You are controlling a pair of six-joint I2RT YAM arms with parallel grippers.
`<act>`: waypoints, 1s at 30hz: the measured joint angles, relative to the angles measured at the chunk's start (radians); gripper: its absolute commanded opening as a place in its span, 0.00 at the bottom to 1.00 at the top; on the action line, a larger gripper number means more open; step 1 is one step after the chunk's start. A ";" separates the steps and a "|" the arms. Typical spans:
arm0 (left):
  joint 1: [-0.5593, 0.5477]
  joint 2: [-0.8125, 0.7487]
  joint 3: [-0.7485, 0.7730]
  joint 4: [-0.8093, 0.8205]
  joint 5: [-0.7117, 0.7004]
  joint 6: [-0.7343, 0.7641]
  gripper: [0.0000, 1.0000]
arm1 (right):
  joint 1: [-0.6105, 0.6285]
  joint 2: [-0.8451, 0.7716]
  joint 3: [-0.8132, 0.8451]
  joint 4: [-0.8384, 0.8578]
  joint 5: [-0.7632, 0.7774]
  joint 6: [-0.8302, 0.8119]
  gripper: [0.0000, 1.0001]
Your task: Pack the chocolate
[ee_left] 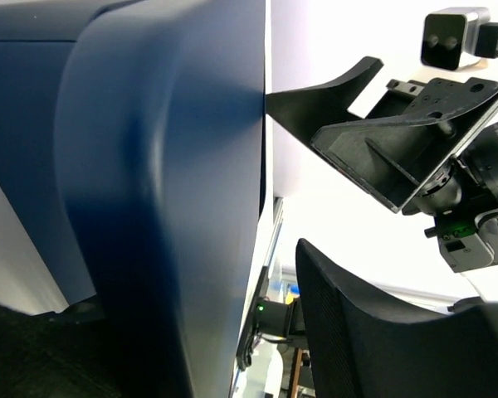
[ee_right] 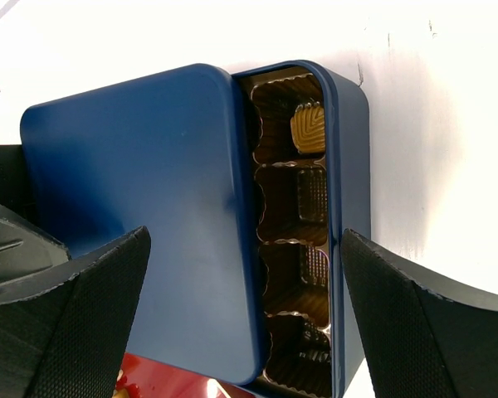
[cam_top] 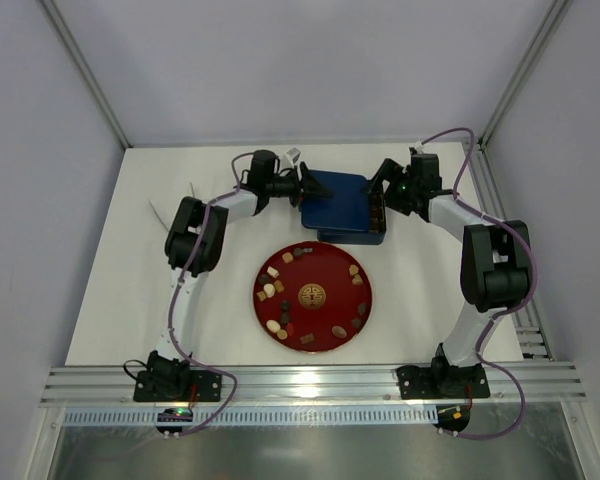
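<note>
The chocolate (cam_top: 280, 287) lies as several small brown, tan and cream pieces round the red plate (cam_top: 313, 262). More pieces (ee_right: 309, 126) sit in the uncovered column of the dark blue tin (cam_top: 380, 237). The tin's lid (cam_top: 340, 200) lies on it, shifted left. My left gripper (cam_top: 306, 187) is open and straddles the lid's left edge; the lid (ee_left: 158, 191) fills the left wrist view, with a gap to the right finger (ee_left: 382, 332). My right gripper (cam_top: 383, 178) is open above the tin's right end, its fingers (ee_right: 432, 323) wide on either side of that end.
The tin stands at the back middle of the white table (cam_top: 120, 300), just behind the plate. Grey walls and metal frame posts (cam_top: 85, 75) enclose the table. The right gripper (ee_left: 398, 141) shows in the left wrist view, facing the left one.
</note>
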 measured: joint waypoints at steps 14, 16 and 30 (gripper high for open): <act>0.004 -0.037 0.047 -0.231 -0.024 0.126 0.59 | 0.002 0.010 0.000 0.003 -0.005 0.000 0.94; 0.008 -0.040 0.047 -0.247 -0.024 0.130 0.60 | 0.003 0.013 0.000 0.007 -0.008 0.002 0.94; 0.052 -0.068 0.042 -0.332 -0.023 0.156 0.63 | 0.026 0.044 0.000 0.033 -0.041 0.026 0.94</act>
